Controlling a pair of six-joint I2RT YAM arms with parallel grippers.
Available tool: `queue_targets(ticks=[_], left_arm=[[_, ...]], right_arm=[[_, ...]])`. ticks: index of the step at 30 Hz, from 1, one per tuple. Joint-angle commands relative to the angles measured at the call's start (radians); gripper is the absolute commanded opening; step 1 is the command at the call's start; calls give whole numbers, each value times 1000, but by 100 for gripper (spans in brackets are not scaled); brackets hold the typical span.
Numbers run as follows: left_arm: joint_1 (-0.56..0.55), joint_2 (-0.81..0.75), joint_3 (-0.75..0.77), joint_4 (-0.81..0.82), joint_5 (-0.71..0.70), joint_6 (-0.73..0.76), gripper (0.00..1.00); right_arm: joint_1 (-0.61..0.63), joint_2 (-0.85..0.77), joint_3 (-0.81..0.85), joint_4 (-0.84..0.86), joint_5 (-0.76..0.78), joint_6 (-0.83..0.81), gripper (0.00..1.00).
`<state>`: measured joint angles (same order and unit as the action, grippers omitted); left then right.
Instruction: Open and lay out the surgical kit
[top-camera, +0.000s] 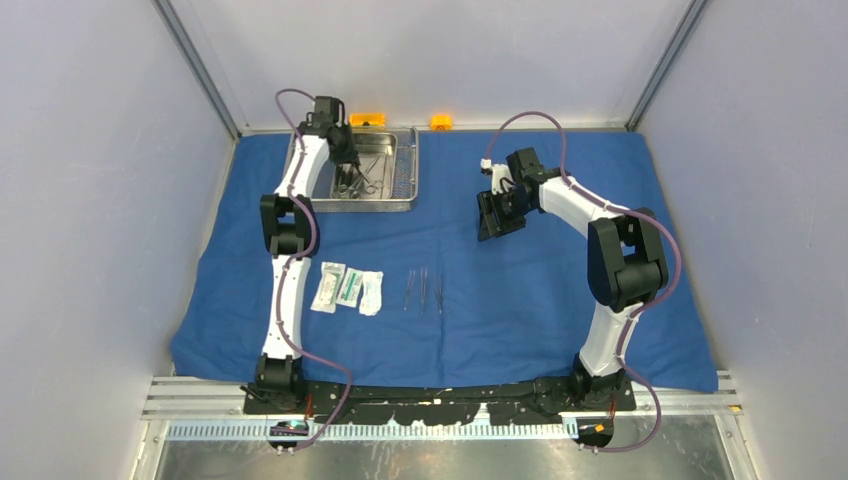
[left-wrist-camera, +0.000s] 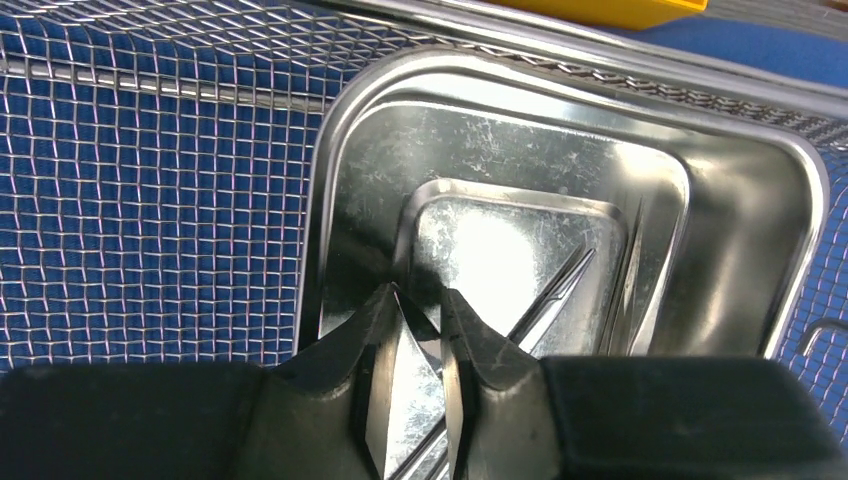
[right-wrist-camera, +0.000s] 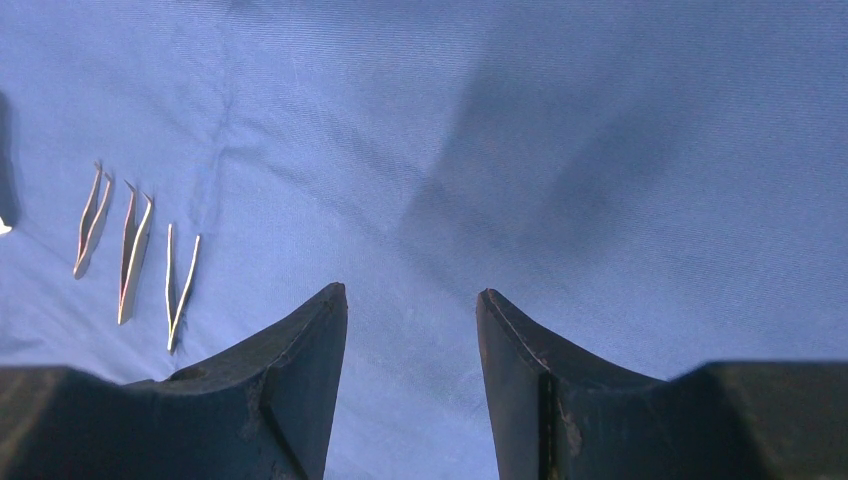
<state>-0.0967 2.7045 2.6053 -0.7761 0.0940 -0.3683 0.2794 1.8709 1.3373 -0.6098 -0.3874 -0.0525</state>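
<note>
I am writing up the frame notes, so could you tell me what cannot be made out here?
- Left wrist: whether the left gripper actually holds anything in the steel tray; the gripper itself covers the contact.
- Top view: how many instruments lie in the tray; too small, partly under the left arm.
- Top view: print on the packets; too small.

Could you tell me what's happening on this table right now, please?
A surgical kit is being laid out on the spread blue cloth. The left arm's fingers are down in the steel tray, which sits inside the mesh basket, nearly together around a thin steel instrument; whether they grip it is unclear. Three packets and three forceps lie in a row at the cloth's centre. The right arm's fingers hang open and empty over bare cloth.
</note>
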Motion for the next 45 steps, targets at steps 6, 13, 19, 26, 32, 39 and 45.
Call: queue_targets(ticks=[6, 13, 19, 26, 32, 39, 45], left_arm=[[28, 66, 31, 7, 36, -55, 16], [38, 54, 33, 12, 55, -69, 7], [47, 20, 36, 21, 84, -78, 0], [64, -43, 45, 69, 179, -108, 0], [84, -117, 7, 119, 273, -117, 0], [92, -171, -46, 154, 342, -123, 0], [124, -235, -118, 230, 504, -149, 0]], right_arm=[[-5, -14, 19, 2, -5, -17, 55], [-4, -8, 22, 2, -8, -14, 55], [-4, -9, 24, 2, -13, -12, 55], [-5, -26, 23, 3, -17, -9, 55], [-5, -50, 22, 2, -17, -10, 55], [-4, -70, 16, 2, -18, -13, 55], [-4, -82, 16, 2, -15, -13, 55]])
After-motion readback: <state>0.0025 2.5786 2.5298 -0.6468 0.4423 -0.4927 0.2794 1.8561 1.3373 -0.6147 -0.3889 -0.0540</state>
